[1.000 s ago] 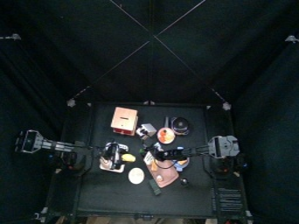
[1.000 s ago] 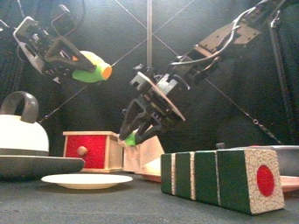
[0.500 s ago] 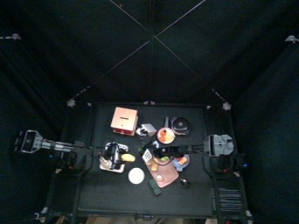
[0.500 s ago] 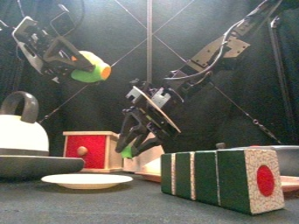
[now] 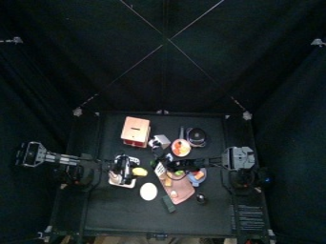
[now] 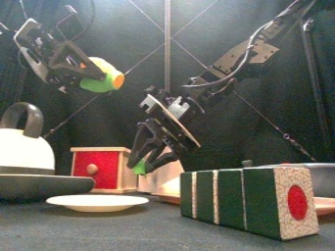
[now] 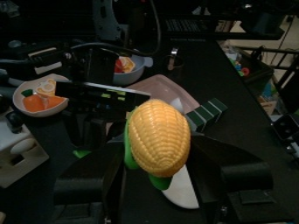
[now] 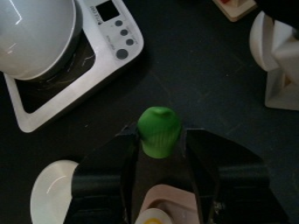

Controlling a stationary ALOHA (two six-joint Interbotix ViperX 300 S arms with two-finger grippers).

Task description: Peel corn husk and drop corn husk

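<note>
While the left gripper (image 6: 81,71) holds the yellow corn cob (image 7: 158,136) high above the table's left side, its jaws pinched on the cob's green base, the corn husk (image 8: 159,131) sits apart from it, in the right gripper (image 6: 148,157). That husk is a small, smooth, bright green cap with a rounded tip, no longer on the cob. In the right wrist view it lies between the two black jaws, which stand fairly wide; whether they press it or it is slipping free I cannot tell.

From the front, only a sliver of green shows at the right gripper's tip, low over the middle of the table, just right of a small red wooden box (image 6: 104,165). The right wrist view alone shows what lies underneath: a white cooktop with a kettle on it and a white plate (image 8: 59,194) on the black table (image 8: 198,79). The left wrist view alone shows the cob's ribbed kernels close up. From above, both grippers are tiny among the clutter.
</note>
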